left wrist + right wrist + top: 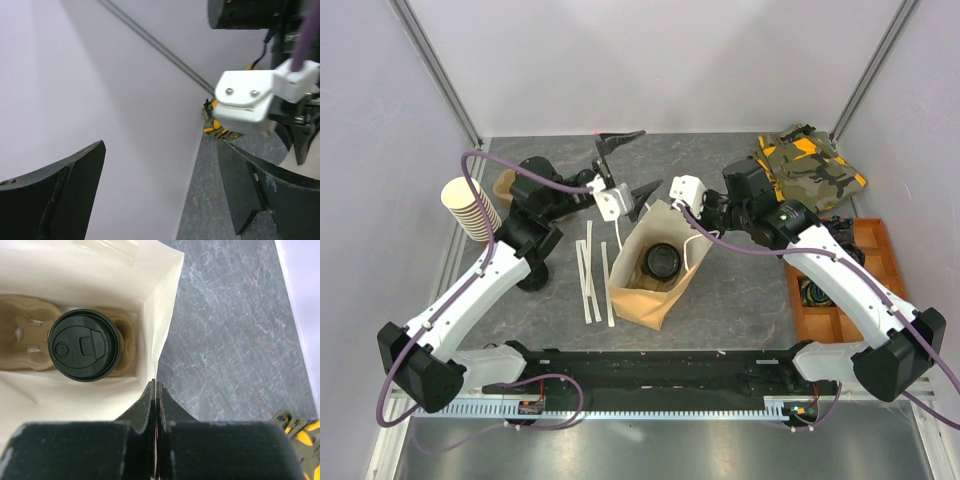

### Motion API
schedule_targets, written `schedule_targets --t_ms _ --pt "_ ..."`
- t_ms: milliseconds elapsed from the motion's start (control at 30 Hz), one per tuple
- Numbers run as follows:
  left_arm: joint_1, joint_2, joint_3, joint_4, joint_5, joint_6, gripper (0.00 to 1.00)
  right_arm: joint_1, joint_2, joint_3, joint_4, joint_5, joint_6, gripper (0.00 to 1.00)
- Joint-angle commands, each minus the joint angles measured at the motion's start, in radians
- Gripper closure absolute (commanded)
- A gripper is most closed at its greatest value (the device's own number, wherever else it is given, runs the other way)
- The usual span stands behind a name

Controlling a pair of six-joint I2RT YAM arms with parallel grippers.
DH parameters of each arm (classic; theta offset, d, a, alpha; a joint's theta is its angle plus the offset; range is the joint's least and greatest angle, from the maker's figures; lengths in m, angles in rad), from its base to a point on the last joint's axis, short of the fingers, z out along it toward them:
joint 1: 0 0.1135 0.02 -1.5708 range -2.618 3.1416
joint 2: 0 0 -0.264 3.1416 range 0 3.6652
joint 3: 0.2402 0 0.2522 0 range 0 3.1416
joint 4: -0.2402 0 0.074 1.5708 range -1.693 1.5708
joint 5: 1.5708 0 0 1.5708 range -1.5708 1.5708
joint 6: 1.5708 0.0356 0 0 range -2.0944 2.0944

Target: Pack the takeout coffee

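Observation:
The takeout coffee, a brown cup with a black lid (662,262), stands inside the open paper bag (645,295) at the table's middle. In the right wrist view the lid (84,345) sits in a pulp cup carrier (22,340) at the bottom of the bag (100,275). My right gripper (700,215) is shut on the bag's right rim, its jaws (156,387) pressed on the paper edge. My left gripper (640,162) is open and empty, above the bag's far left corner. In its own view (160,190) the wall and table show between the fingers.
A tall stack of cream cups (472,208) stands at the left. White strips (590,270) lie left of the bag. A camouflage cloth (808,165) lies at the back right. An orange tray (835,300) is at the right edge, under the right arm.

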Motion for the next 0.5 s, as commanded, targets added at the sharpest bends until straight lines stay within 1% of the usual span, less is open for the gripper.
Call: schedule_targets --t_ms 0,67,100,167,300,333,367,467 --pt "0.024 0.024 0.081 0.030 -0.124 -0.168 0.00 -0.001 0.030 0.073 -0.006 -0.035 -0.079 1.00" --pt "0.038 0.049 0.119 -0.002 -0.147 -0.215 0.00 -0.003 0.053 0.099 -0.009 -0.025 -0.081 1.00" --pt "0.051 0.058 0.133 -0.033 -0.161 -0.231 0.00 -0.001 0.062 0.111 -0.011 -0.019 -0.078 0.96" --pt "0.065 0.086 0.176 -0.072 -0.198 -0.277 0.00 -0.001 0.090 0.145 -0.027 -0.005 -0.075 0.93" --pt "0.105 0.106 0.205 -0.116 -0.227 -0.328 0.00 -0.001 0.117 0.179 -0.032 0.015 -0.058 0.75" --pt "0.110 0.106 0.205 -0.127 -0.229 -0.335 0.00 -0.001 0.124 0.188 -0.034 0.018 -0.052 0.73" --pt "0.114 0.107 0.208 -0.135 -0.229 -0.346 0.00 -0.003 0.128 0.194 -0.035 0.020 -0.049 0.67" --pt "0.130 0.115 0.221 -0.174 -0.253 -0.374 0.00 -0.001 0.136 0.210 -0.034 0.027 -0.033 0.59"
